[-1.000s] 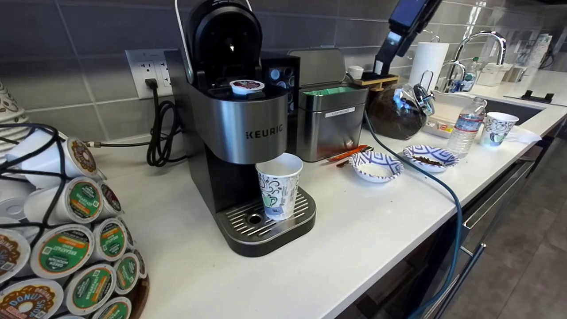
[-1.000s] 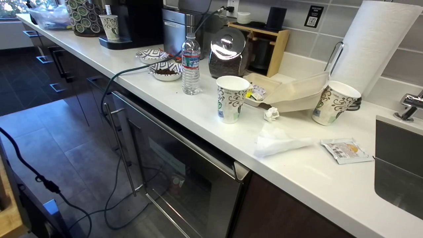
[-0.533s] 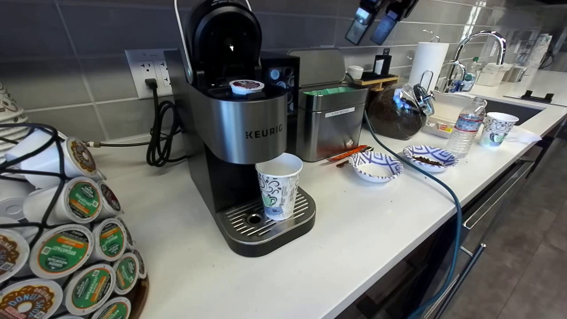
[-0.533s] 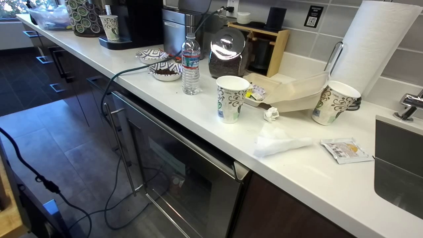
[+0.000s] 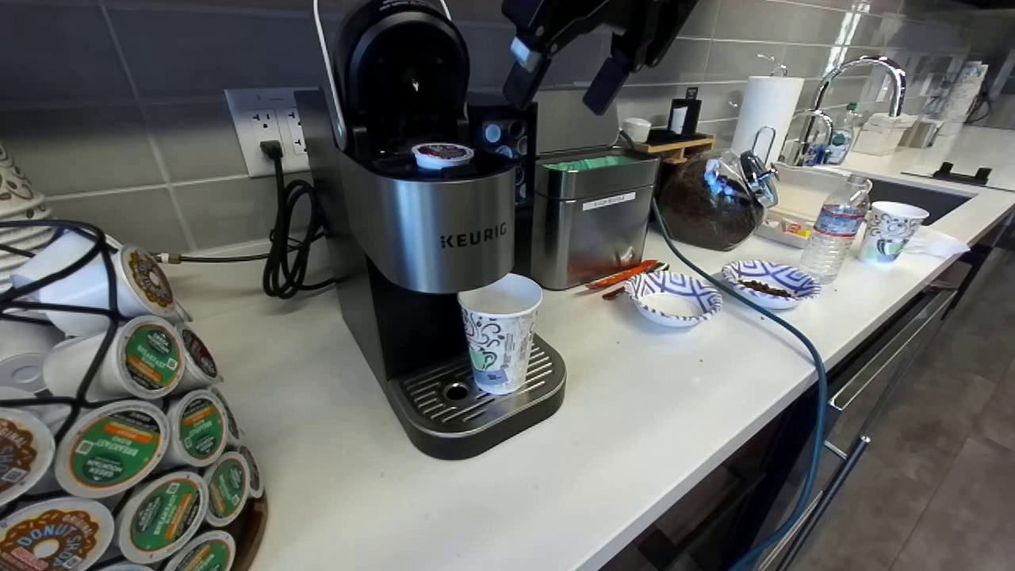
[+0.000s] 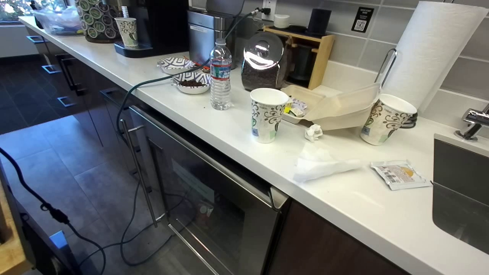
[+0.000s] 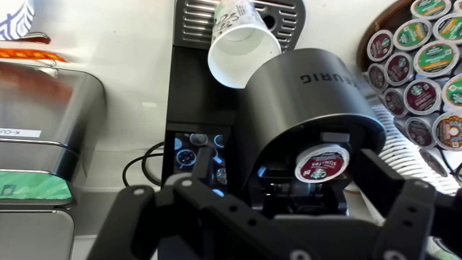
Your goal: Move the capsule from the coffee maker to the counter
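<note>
The capsule [image 5: 442,155], white with a dark red lid, sits in the open top of the silver and black coffee maker [image 5: 432,230]. It also shows in the wrist view [image 7: 322,164], slightly tilted. My gripper [image 5: 561,91] is open and empty, above and beside the coffee maker, over the metal box in an exterior view. In the wrist view the fingers [image 7: 288,159] are spread wide, with the capsule seen between them, nearer the right finger; they do not touch it. The counter [image 5: 610,428] is white. In an exterior view the coffee maker [image 6: 164,30] is partly cut off, and the capsule and gripper are out of view.
A paper cup [image 5: 498,341] stands on the drip tray. The coffee maker's raised lid [image 5: 403,71] stands behind the capsule. A metal box [image 5: 595,222], two bowls [image 5: 674,305], a bottle [image 5: 833,238] and a cable [image 5: 781,325] lie to one side, a capsule rack [image 5: 111,444] to the other.
My gripper has moved left in an exterior view, from above the wooden shelf toward the coffee maker, and turned so both spread fingers show. The capsule and cup have not moved.
</note>
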Robot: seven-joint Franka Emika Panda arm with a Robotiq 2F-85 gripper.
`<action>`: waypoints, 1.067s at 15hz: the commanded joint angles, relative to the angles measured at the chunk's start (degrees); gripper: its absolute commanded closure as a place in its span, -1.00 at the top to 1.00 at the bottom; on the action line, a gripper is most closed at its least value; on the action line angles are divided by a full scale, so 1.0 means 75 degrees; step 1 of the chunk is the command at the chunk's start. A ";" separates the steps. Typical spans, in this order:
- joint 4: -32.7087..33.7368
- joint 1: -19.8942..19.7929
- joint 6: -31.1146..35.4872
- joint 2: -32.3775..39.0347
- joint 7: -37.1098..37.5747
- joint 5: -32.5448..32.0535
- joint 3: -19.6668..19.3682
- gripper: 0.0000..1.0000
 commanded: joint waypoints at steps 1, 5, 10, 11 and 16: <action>0.0103 0.0162 -0.0059 0.0045 -0.0033 0.0022 -0.0138 1.00; 0.0810 0.0558 -0.0232 0.0729 0.0637 -0.1358 -0.0312 1.00; 0.1851 0.1054 -0.0325 0.1651 0.0550 -0.1548 -0.0511 1.00; 0.2033 0.1167 -0.0270 0.1810 0.0549 -0.1507 -0.0557 1.00; 0.2739 0.1616 -0.0254 0.2397 0.0611 -0.1555 -0.0975 1.00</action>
